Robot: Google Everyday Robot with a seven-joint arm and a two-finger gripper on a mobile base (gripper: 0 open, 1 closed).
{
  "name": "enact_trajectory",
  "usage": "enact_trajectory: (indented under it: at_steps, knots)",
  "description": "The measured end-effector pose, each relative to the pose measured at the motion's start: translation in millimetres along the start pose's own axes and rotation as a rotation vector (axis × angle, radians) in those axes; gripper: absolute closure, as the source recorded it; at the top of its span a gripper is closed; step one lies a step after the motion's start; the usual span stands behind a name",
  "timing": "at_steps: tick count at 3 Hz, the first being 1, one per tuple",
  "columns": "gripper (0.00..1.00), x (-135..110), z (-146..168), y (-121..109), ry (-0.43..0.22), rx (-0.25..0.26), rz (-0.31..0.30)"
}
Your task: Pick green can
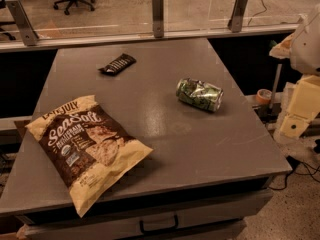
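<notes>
The green can (199,94) lies on its side on the grey table (200,149), right of centre. It is shiny green with whitish mottled print and silver ends, and looks dented. My gripper (296,118) shows as pale blocky parts at the right edge of the camera view. It is beyond the table's right edge, well to the right of the can and apart from it. It holds nothing that I can see.
A large chip bag (85,146) lies at the front left of the table. A small dark snack bar wrapper (117,64) lies at the back. A glass barrier with metal posts (158,14) runs behind the table. A tape roll (263,96) and cables sit to the right.
</notes>
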State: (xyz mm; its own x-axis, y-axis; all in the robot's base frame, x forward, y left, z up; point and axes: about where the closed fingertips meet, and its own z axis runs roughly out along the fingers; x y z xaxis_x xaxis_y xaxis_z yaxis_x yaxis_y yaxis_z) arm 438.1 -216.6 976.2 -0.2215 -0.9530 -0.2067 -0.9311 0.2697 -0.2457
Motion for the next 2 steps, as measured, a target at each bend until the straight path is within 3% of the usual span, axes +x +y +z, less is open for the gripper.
enact_trajectory:
  at_steps: [1,2]
  knots:
    - [0.0,0.0,0.0,0.0,0.0,0.0,0.0]
    - [0.0,-21.1,16.3,-13.5,-0.049,-0.009,-0.02]
